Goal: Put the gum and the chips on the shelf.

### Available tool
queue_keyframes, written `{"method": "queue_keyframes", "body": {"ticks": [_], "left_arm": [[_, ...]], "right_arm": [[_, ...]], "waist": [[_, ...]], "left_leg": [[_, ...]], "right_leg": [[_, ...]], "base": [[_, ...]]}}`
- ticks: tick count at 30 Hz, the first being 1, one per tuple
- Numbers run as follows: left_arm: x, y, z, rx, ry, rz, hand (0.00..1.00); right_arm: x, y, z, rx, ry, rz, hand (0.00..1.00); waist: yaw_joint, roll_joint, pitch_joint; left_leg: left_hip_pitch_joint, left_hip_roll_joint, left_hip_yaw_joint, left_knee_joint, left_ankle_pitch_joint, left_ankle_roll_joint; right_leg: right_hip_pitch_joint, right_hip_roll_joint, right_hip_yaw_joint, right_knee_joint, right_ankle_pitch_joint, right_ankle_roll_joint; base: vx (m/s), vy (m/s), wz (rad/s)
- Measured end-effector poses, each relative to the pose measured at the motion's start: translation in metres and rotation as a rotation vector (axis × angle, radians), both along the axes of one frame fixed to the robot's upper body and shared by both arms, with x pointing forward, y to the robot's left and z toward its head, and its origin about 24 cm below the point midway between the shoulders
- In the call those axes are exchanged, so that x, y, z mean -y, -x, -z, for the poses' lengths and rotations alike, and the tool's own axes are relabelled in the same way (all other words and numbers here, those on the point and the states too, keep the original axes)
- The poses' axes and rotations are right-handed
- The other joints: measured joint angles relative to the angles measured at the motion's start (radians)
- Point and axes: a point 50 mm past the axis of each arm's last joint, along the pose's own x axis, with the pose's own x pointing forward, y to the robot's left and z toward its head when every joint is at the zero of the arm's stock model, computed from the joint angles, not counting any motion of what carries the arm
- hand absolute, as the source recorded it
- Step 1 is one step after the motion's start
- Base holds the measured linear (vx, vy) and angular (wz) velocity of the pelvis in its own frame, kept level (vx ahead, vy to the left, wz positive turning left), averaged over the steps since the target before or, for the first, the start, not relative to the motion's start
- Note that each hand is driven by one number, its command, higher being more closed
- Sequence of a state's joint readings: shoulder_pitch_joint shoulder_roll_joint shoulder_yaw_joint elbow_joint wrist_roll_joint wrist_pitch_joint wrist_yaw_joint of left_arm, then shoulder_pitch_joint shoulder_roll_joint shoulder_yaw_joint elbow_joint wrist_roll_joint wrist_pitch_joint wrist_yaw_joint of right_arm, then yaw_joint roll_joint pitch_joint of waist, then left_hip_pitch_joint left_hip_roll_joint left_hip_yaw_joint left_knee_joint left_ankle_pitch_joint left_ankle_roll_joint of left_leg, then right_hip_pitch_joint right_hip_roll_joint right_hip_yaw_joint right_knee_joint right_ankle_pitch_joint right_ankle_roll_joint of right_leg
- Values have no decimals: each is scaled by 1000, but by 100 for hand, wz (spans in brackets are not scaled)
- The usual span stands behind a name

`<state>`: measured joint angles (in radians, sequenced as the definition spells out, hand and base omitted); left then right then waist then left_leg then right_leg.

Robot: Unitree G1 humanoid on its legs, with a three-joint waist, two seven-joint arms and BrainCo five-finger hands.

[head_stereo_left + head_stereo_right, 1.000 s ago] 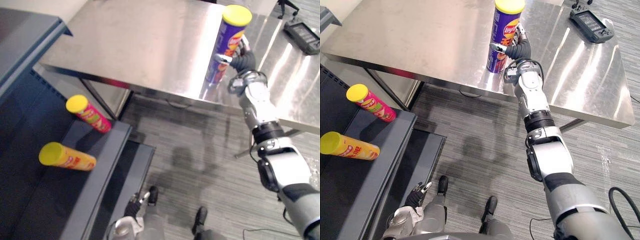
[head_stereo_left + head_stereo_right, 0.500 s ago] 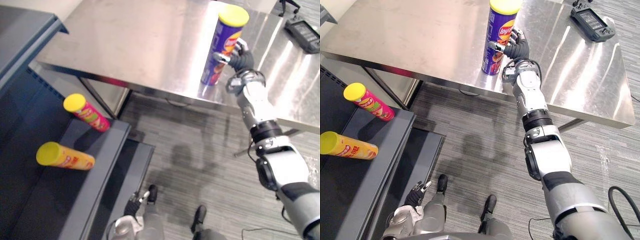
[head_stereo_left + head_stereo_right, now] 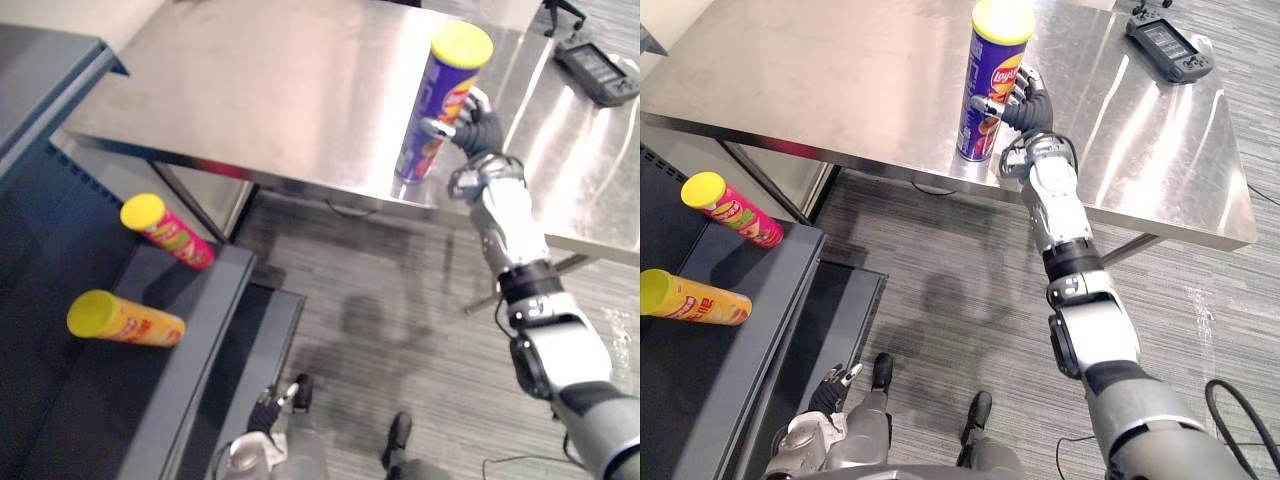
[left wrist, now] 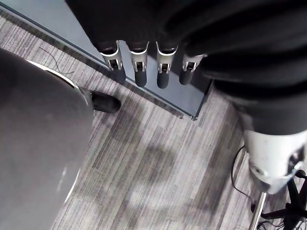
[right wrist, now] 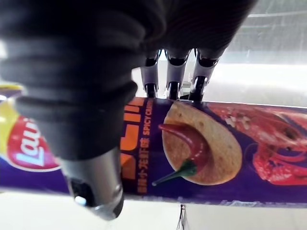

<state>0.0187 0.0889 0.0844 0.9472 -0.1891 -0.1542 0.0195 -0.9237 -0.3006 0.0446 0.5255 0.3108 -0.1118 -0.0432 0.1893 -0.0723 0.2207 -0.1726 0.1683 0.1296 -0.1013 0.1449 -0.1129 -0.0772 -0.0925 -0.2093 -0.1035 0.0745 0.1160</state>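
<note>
A tall purple chips can [image 3: 440, 100] with a yellow lid stands near the front edge of the steel table [image 3: 270, 90]. It leans slightly. My right hand [image 3: 1030, 105] is on its right side, shut on it. In the right wrist view the fingers [image 5: 173, 76] and thumb [image 5: 96, 191] curl round the can [image 5: 201, 148]. Down by the floor my left hand [image 3: 835, 385] hangs beside the shelf, its fingers [image 4: 139, 67] straight and holding nothing.
A dark blue shelf [image 3: 190, 340] stands at the left. On it stand a pink can [image 3: 165, 232] and a yellow can [image 3: 125, 320], both with yellow lids. A black controller [image 3: 598, 72] rests on the table's far right. Grey carpet lies between table and shelf.
The whole picture has shifted slightly, so the camera moved. My right hand stays round the purple can, which has edged a little toward the table's front edge.
</note>
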Motion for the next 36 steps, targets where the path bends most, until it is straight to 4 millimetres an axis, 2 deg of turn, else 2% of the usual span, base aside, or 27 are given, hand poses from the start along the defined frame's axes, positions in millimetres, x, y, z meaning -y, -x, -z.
{"method": "queue_keyframes", "body": {"ticks": [4, 6, 8, 12, 15, 19, 22, 27, 32, 36], "left_arm": [[-3, 5, 2, -22, 0, -18, 0], [-4, 7, 3, -27, 1, -31, 0], [-7, 11, 4, -37, 0, -44, 0], [-8, 18, 8, -80, -17, -27, 0], [-10, 24, 10, -104, -30, -16, 0], [-10, 29, 12, -119, -28, -18, 0], [-11, 33, 13, -128, -28, -10, 0], [-13, 41, 15, -150, -28, -13, 0], [-15, 50, 17, -170, -27, -21, 0], [-16, 54, 18, -178, -25, -21, 0]], "right_arm": [[6, 22, 1, 81, -8, -8, 100], [17, 39, 2, 147, -36, 9, 100], [21, 47, 6, 161, -43, 13, 100], [37, 67, 28, 140, -57, 51, 100], [42, 77, 36, 135, -51, 46, 100], [50, 92, 41, 155, -46, 59, 100], [57, 108, 47, 169, -45, 65, 100], [79, 134, 71, 106, -47, 144, 100], [91, 151, 90, 44, -95, 192, 100], [97, 158, 97, 26, -111, 228, 100]], "waist": [[-23, -2, -3], [-30, -6, -11], [-44, -12, -20], [-56, -20, -54], [-77, -21, -84], [-79, -23, -106], [-100, -25, -116], [-113, -27, -143], [-141, -22, -163], [-158, -19, -167]], "left_leg": [[20, 0, 3, -2, -2, -2], [24, 1, 12, -2, -2, -2], [32, 1, 23, -2, -3, -2], [53, 1, 28, -2, -6, -2], [58, 1, 30, -2, -7, -3], [76, 2, 52, -2, -12, -4], [90, 0, 60, -2, -16, -3], [115, -1, 89, -2, -29, -11], [126, -1, 103, -3, -31, -11], [131, -1, 104, -2, -31, -11]], "right_leg": [[18, 0, 4, 1, 0, 0], [16, 0, 13, 3, 0, 0], [17, -1, 24, 4, 0, 0], [29, -3, 33, 4, 0, 1], [31, -2, 41, 4, 0, 1], [31, -4, 56, 14, -1, 2], [33, -7, 70, 23, -4, 3], [31, -10, 97, 37, -7, 4], [31, -11, 110, 46, -11, -1], [30, -12, 111, 54, -15, -6]], "base": [[-5, 1, -4], [-23, 5, -11], [-19, 2, -18], [-4, -2, -10], [-10, -2, -4], [-19, -1, -17], [-11, 4, -11], [-7, 3, -17], [-6, -1, -8], [0, 0, 0]]}}
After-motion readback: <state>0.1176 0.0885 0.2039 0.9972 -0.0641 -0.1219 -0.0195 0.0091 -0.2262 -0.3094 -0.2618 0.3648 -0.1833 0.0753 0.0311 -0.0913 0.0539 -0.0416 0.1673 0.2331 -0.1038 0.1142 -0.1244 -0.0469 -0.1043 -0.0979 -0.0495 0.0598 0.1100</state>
